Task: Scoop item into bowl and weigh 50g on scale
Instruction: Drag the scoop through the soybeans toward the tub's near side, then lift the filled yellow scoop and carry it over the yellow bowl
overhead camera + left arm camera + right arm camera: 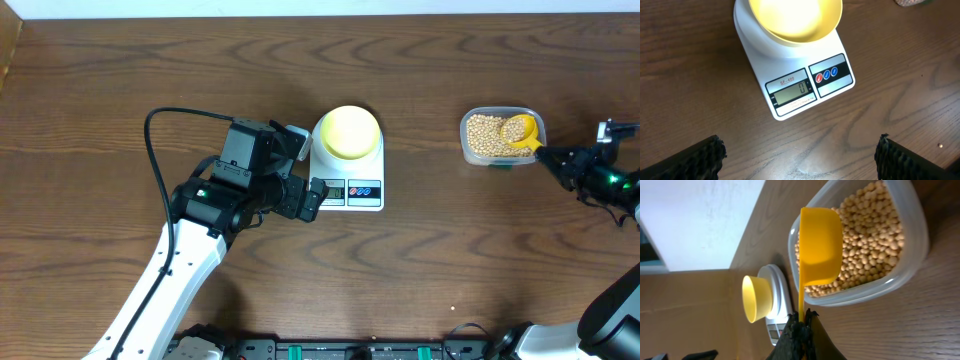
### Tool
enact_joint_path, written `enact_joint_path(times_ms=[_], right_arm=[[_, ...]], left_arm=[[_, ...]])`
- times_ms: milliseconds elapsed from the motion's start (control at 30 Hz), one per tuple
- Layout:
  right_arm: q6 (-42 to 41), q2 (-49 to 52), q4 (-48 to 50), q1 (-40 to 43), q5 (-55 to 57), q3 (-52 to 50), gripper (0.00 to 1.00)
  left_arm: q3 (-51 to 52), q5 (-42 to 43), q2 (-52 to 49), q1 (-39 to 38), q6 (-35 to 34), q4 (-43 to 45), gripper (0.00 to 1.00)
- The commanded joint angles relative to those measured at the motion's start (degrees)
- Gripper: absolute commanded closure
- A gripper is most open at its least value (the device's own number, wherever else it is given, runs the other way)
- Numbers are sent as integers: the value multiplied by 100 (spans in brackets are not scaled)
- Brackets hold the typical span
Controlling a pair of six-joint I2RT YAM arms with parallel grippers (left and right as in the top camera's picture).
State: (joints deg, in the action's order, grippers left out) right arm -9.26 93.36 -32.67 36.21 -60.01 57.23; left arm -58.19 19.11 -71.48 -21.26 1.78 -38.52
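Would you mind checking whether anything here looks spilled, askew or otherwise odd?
Little stands out: the beans lie inside the clear tub with the yellow scoop above them, the bowl sits upright on the scale, but the table shows one stray bean.

Top-down overhead, close wrists, shared scale (348, 172)

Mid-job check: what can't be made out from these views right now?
Bowl interior: glare washes it out in left wrist view; top edge crops it.
Scale button labels: too small, left wrist.
Right end effector grip on scoop handle: dark and blurred, right wrist.
Tub far end: cropped by right wrist frame's top edge.
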Motion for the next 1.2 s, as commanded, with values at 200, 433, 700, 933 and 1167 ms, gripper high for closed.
enact_joint_path(times_ms=[200, 433, 700, 933, 1167], right_arm=[[-293, 52, -7, 142, -678, -50, 99], [-293, 52, -7, 306, -1139, -50, 99], [-295, 52, -7, 308, -1882, -50, 99], [-295, 52, -61, 210, -2312, -50, 99], [-295, 52, -319, -260, -2315, -50, 99]], left_arm=[[-4, -63, 0, 20, 76, 4, 2], [-4, -63, 0, 20, 76, 4, 2], [-4, -63, 0, 20, 79, 4, 2], [-4, -63, 0, 20, 76, 4, 2], [-4, -63, 0, 20, 76, 4, 2]])
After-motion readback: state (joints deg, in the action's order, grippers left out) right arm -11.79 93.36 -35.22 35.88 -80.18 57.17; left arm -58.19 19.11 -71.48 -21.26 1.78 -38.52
